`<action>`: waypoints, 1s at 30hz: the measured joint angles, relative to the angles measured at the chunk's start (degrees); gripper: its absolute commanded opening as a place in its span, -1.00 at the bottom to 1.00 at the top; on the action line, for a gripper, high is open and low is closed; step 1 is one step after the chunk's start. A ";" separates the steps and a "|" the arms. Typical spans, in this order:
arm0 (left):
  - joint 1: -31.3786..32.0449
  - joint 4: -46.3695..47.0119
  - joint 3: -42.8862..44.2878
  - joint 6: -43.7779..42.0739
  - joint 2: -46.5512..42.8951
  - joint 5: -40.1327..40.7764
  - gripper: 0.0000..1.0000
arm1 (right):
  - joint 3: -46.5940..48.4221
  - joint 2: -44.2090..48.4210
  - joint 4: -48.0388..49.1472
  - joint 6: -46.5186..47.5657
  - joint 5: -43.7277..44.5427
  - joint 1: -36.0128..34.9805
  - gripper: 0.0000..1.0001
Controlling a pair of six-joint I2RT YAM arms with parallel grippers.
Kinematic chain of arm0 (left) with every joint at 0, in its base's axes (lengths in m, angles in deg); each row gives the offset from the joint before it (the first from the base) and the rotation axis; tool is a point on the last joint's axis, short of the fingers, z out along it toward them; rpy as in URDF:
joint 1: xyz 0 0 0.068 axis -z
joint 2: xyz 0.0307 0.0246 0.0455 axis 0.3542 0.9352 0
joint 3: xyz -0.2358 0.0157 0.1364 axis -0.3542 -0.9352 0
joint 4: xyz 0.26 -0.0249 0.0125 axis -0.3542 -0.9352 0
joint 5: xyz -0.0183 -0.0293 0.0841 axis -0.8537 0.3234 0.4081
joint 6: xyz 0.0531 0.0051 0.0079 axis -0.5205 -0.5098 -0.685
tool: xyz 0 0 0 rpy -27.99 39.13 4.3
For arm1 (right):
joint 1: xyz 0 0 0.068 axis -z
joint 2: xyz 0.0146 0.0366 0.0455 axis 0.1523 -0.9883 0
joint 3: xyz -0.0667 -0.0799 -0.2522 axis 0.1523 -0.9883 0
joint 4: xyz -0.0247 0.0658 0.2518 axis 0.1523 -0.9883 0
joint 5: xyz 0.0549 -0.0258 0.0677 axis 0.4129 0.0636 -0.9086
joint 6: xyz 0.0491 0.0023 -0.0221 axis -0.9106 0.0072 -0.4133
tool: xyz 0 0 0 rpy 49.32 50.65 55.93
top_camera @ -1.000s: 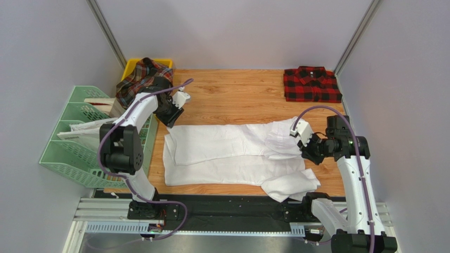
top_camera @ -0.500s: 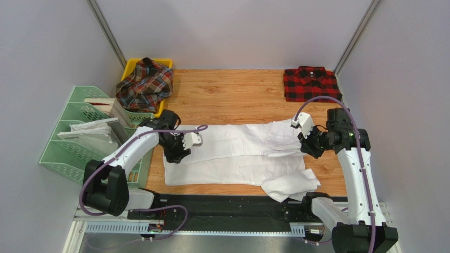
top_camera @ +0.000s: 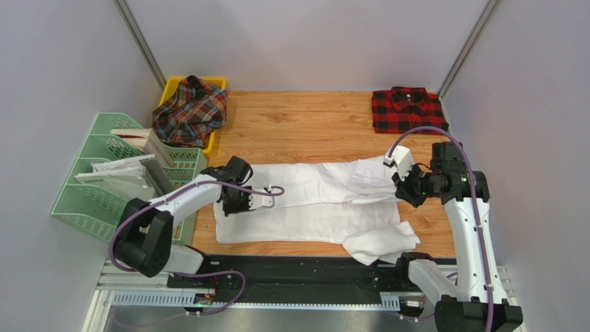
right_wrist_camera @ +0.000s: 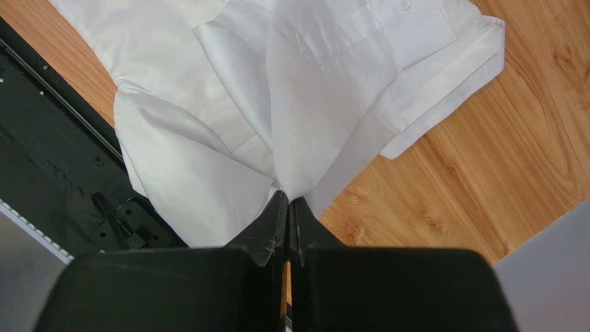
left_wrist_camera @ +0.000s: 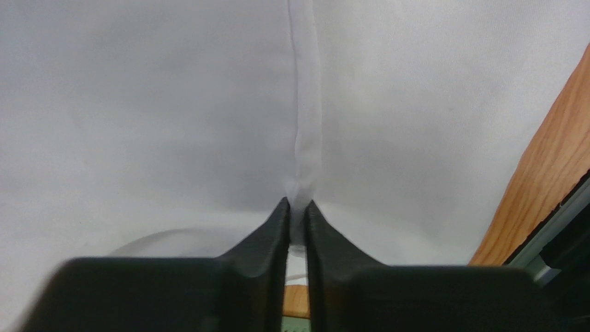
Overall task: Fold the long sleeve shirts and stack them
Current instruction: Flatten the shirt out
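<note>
The white shirt point(top_camera: 311, 204) lies spread across the wooden table, folded lengthwise. My left gripper point(top_camera: 239, 204) is shut on a seam at the shirt's left end; the left wrist view shows the cloth point(left_wrist_camera: 208, 104) pinched between its fingers. My right gripper point(top_camera: 401, 187) is shut on the shirt's right edge; the right wrist view shows the cloth point(right_wrist_camera: 305, 104) hanging from its tips above the table. The red-and-black checked shirt point(top_camera: 407, 110) lies folded at the back right. The tartan shirt point(top_camera: 190, 107) is bunched on a yellow bin point(top_camera: 170, 86) at the back left.
A green file rack point(top_camera: 104, 180) holding white paper sheets point(top_camera: 114, 169) stands off the table's left edge. Grey walls close in on both sides. A black rail point(top_camera: 305, 273) runs along the near edge.
My left arm has swung from above the white shirt's back left corner down to its left end and shut on it. My right gripper has shifted slightly back, still holding the right edge.
</note>
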 measured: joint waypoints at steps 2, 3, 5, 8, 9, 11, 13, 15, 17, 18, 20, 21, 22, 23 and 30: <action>0.55 -0.35 -0.13 -0.42 -0.85 0.68 -1.00 | 0.50 0.37 -0.31 0.00 0.09 0.00 -1.00; 0.61 -0.70 -0.13 -0.26 -1.77 0.98 -1.00 | 0.79 0.72 -0.52 0.00 0.11 0.00 -1.00; 0.68 -2.75 0.46 0.02 -4.87 1.29 -1.00 | 1.22 1.64 -0.87 -0.15 0.26 0.00 -1.00; 0.70 -8.22 4.52 1.38 -10.80 0.70 -1.00 | 2.64 3.93 -1.55 -0.87 0.70 0.00 -1.00; 0.70 -9.73 6.71 2.01 -12.96 0.04 -1.00 | 3.34 4.63 -1.73 -1.25 0.81 0.00 -1.00; 0.70 -11.93 11.72 3.52 -17.86 -1.14 -1.00 | 5.25 6.40 -1.68 -2.34 1.38 0.00 -1.00; 0.72 -12.96 15.41 4.63 -21.73 -1.70 -1.00 | 7.08 8.09 -1.22 -3.87 2.16 0.00 -1.00; 0.76 -13.99 18.47 5.84 -24.68 -2.01 -1.00 | 8.92 9.66 -0.20 -5.81 3.19 0.00 -1.00; 0.76 -14.60 20.17 6.97 -26.56 -1.95 -1.00 | 11.45 10.71 0.96 -7.67 4.55 0.00 -1.00; 0.76 -14.62 20.55 7.48 -26.95 -1.55 -1.00 | 12.44 10.91 1.75 -8.28 4.87 0.00 -1.00; 0.70 -13.94 21.11 8.41 -27.15 -0.20 -1.00 | 14.71 10.84 4.46 -9.62 6.54 0.02 -1.00; 0.52 -13.22 21.40 8.90 -26.84 0.52 -1.00 | 15.50 10.38 6.27 -10.12 7.28 0.00 -1.00; 0.31 -12.26 21.64 9.18 -26.25 1.25 -1.00 | 16.22 9.75 7.93 -10.34 7.91 0.02 -1.00; -0.09 -11.06 22.18 9.49 -25.16 2.14 -1.00 | 16.72 8.94 9.44 -10.47 8.31 0.00 -1.00; -6.49 1.88 29.59 11.96 -7.45 5.11 -1.00 | 20.35 -8.59 25.42 -10.71 10.08 0.00 -1.00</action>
